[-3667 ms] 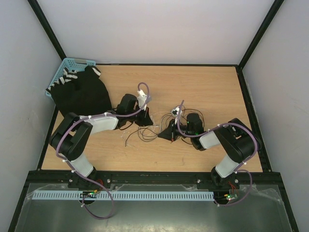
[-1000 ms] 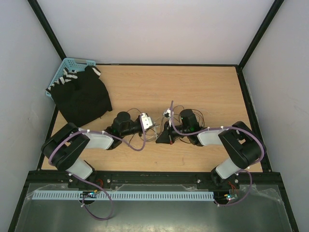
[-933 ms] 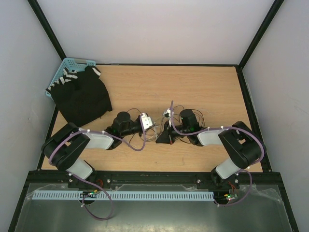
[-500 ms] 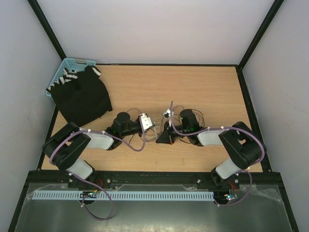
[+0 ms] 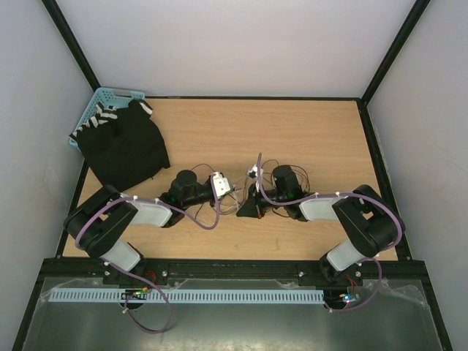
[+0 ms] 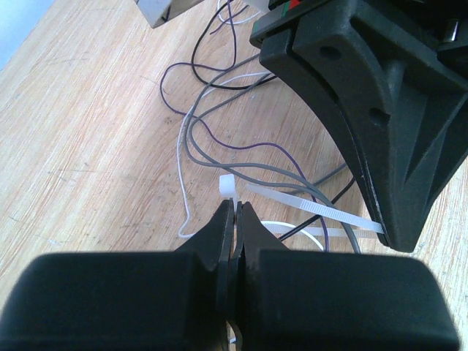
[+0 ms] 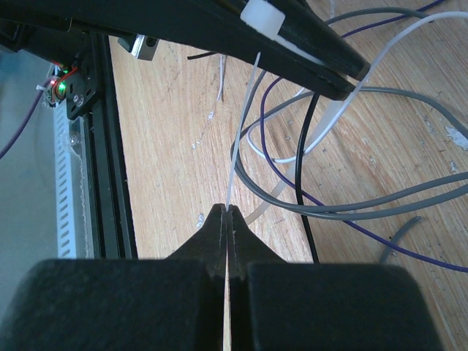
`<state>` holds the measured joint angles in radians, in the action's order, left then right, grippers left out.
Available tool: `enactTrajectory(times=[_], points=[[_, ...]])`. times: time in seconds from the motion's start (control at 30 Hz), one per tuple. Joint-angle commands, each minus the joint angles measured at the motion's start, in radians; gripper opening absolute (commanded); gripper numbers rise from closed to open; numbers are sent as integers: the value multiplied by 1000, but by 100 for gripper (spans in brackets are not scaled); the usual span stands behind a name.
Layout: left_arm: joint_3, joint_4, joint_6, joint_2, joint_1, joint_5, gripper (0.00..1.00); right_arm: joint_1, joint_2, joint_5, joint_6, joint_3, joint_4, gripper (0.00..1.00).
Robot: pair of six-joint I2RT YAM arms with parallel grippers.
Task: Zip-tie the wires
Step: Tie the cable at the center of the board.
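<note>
The wires [image 7: 313,175] lie in a loose tangle on the worktop [image 5: 292,131], near its middle and between the two arms: thin grey, purple, black and white strands that loop over and under one another. They look almost weightless and quite limp, so I judge they will slide and spring apart rather than stay bunched, and a pinch on one strand would only drag that strand. The better hold is probably on the zip tie [image 6: 314,208], which is stiffer and ribbed, using its loop to gather the strands where several cross. The left fingers [image 6: 225,219] are closed tight on the white strap just below its square head, which stands up above their tips. The right fingers [image 7: 219,223] are pressed together on the thin tail end of the same strap, which runs up from them towards the head. The strap is narrow and smooth-edged, so it may slip through a flat pinch if pulled hard, and the thin wires could kink or be nicked if cinched sharply. Whether the strap already passes right around the strands cannot be told. No brand, label or writing can be read anywhere; the only markings are small red and green lights on a circuit board [image 7: 64,86] at the near rail
</note>
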<state>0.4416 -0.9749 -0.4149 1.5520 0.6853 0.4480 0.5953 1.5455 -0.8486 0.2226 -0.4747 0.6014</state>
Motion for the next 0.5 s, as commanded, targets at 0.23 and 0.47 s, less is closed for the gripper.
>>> enactTrajectory(times=[0.23, 0.47], points=[[-12, -54, -6, 7, -3, -1, 0, 8, -22, -17, -15, -18, -32, 0], [-13, -54, -10, 15, -3, 6, 0, 8, -19, -11, -17, -16, -32, 0]])
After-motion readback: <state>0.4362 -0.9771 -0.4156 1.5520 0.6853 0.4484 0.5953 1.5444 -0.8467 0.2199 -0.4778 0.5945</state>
